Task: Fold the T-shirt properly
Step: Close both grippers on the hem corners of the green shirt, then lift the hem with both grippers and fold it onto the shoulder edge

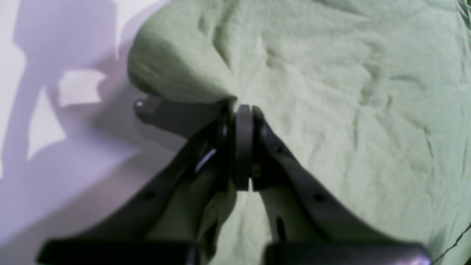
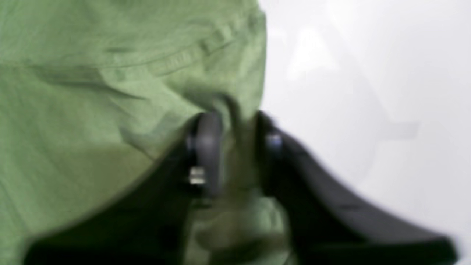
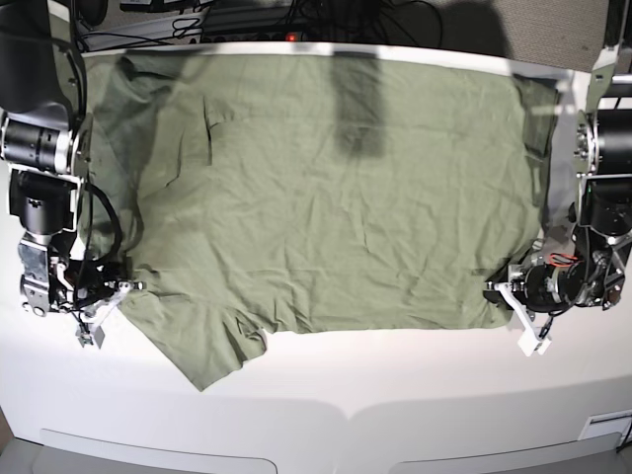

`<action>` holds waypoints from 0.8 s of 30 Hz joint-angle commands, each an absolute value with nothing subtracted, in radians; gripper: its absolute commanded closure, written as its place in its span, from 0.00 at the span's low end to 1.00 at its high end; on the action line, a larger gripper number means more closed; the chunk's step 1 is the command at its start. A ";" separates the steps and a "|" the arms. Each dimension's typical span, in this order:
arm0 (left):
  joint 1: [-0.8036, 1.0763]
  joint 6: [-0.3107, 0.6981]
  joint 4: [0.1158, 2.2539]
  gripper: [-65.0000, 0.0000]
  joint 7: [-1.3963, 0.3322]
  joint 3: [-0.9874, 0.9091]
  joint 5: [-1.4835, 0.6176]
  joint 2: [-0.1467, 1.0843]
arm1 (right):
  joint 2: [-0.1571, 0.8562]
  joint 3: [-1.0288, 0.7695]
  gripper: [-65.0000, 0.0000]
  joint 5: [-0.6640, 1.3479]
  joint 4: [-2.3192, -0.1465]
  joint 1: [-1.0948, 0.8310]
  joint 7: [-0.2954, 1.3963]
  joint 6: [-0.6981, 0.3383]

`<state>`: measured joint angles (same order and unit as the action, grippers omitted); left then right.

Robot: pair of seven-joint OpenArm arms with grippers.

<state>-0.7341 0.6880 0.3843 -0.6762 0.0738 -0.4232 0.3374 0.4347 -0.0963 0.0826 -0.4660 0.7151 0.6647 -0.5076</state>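
The fingers of the left gripper are pressed together on a pinch of cloth at the edge of the T-shirt; in the left wrist view the fabric is gathered into a raised fold directly ahead of the tips. The fingers of the right gripper are drawn narrow around a bunched piece of the same garment, which is seen between the two pads in the blurred right wrist view, with a stitched hem running just above them.

In the base view the left gripper is placed at the lower corner of the T-shirt on that view's right side, and the right gripper is placed at the garment's edge on that view's left side, beside a sleeve. The T-shirt is spread wide and mostly flat across the white bench, wrinkled, with one sleeve projecting toward the near edge of the bench. Both arms are kept low at the sides of the bench. A bundle of cables is laid along the far edge behind the garment.
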 commanded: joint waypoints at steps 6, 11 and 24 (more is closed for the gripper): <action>-0.767 0.698 0.401 1.00 -0.657 0.073 -0.439 0.350 | 0.448 -0.098 1.00 0.089 -0.480 0.754 0.623 -0.512; -0.767 0.698 0.401 1.00 -0.657 0.073 -0.439 0.350 | 0.448 -0.098 1.00 0.089 -0.488 0.753 0.616 -0.512; -0.767 0.698 0.443 1.00 -0.654 0.073 -0.439 0.350 | 0.449 -0.098 1.00 0.090 -0.627 0.750 0.647 -0.575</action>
<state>-0.7311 0.6884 0.4221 -0.6762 0.0738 -0.4206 0.3378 0.4328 -0.0963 0.0811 -0.6067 0.7143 0.6628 -0.5728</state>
